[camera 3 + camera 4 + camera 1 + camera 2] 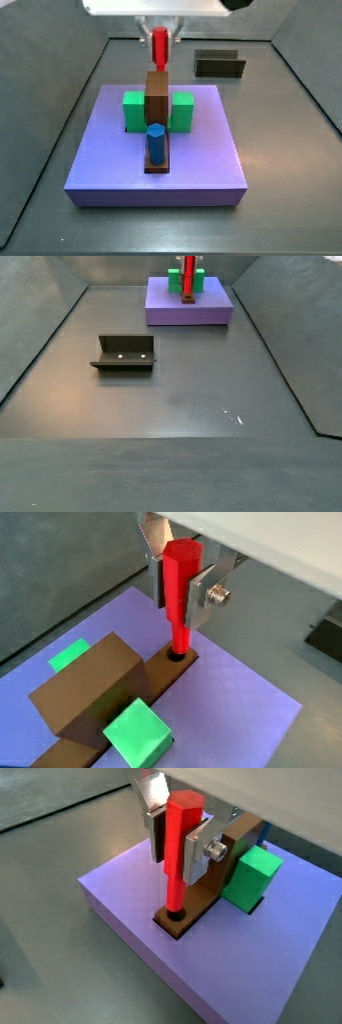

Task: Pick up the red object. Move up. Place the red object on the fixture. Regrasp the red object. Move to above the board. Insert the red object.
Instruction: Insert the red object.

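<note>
Closest to me is the fixture (124, 353), a dull dark bracket sitting empty on the grey floor, well apart from the board (201, 170). Over at the board, the end effector (179, 574) is clamped on the top of the red object (178, 597), a slim glossy peg whose tip sits just above the hole at the end of the brown bar (94, 692). I'd worry about a slight tilt jamming it in that tight hole. Green blocks (135, 110) flank the bar, matte and boxy.
</note>
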Robot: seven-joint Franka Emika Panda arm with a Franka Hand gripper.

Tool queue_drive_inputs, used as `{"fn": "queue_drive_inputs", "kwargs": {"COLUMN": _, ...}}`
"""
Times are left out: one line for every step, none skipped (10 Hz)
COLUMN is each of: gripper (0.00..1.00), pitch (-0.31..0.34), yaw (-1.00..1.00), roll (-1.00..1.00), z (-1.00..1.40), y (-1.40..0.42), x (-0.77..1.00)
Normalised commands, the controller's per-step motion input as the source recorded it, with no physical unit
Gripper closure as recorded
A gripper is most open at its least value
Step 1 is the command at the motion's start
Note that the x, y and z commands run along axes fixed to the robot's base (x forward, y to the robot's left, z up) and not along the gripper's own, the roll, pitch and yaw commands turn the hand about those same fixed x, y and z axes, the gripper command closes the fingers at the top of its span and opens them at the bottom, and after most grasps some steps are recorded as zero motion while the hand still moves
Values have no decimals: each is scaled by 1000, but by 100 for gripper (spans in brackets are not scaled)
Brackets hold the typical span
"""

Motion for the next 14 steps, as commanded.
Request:
{"fn": "queue_drive_inputs", "kwargs": {"gripper": 100, "pitch": -81, "yaw": 200, "roll": 1, "z": -60, "y": -86, "x": 0}}
{"fn": "queue_drive_inputs", "kwargs": {"gripper": 100, "pitch": -20, "yaw": 180, "roll": 7, "z": 0, "y": -63, "x": 37}}
{"fn": "queue_drive_inputs", "kwargs": {"gripper": 100, "pitch": -13, "yaw": 163, "roll": 0, "z": 0, "y": -29, "x": 9}}
{"fn": "queue_drive_inputs", "kwargs": {"gripper": 100, "pitch": -19, "yaw": 154, "roll": 6, "z": -20, "y": -20, "x": 0}}
{"fn": "queue_drive_inputs", "kwargs": {"gripper": 100, "pitch": 0, "yaw": 149, "roll": 0, "z": 0, "y": 0, "x": 26}}
{"fn": "queue_drive_inputs", "kwargs": {"gripper": 100, "pitch": 0, "yaw": 160, "roll": 4, "z": 0, "y": 0, "x": 83}}
{"fn": "queue_drive_inputs", "kwargs": {"gripper": 100, "pitch": 0, "yaw": 134, "roll": 0, "z": 0, "y": -3, "x": 157}}
{"fn": "queue_drive_inputs", "kwargs": {"gripper": 100, "pitch": 0, "yaw": 157, "roll": 0, "z": 0, "y": 0, "x": 200}}
{"fn": "queue_drive_inputs", "kwargs": {"gripper": 100, "pitch": 0, "yaw": 163, "roll": 0, "z": -29, "y": 0, "x": 140}}
{"fn": "queue_drive_inputs", "kwargs": {"gripper": 100, "pitch": 0, "yaw": 217, "roll": 0, "z": -57, "y": 0, "x": 6}}
{"fn": "queue_drive_inputs", "kwargs": {"gripper": 100, "pitch": -9, "yaw": 217, "roll": 0, "z": -91, "y": 0, "x": 0}}
{"fn": "queue_drive_inputs", "kwargs": {"gripper": 100, "pitch": -21, "yaw": 157, "roll": 0, "z": -60, "y": 0, "x": -91}}
{"fn": "queue_drive_inputs", "kwargs": {"gripper": 100, "pitch": -16, "yaw": 151, "roll": -10, "z": -43, "y": 0, "x": -60}}
{"fn": "queue_drive_inputs", "kwargs": {"gripper": 100, "pitch": 0, "yaw": 137, "roll": -3, "z": -103, "y": -6, "x": 0}}
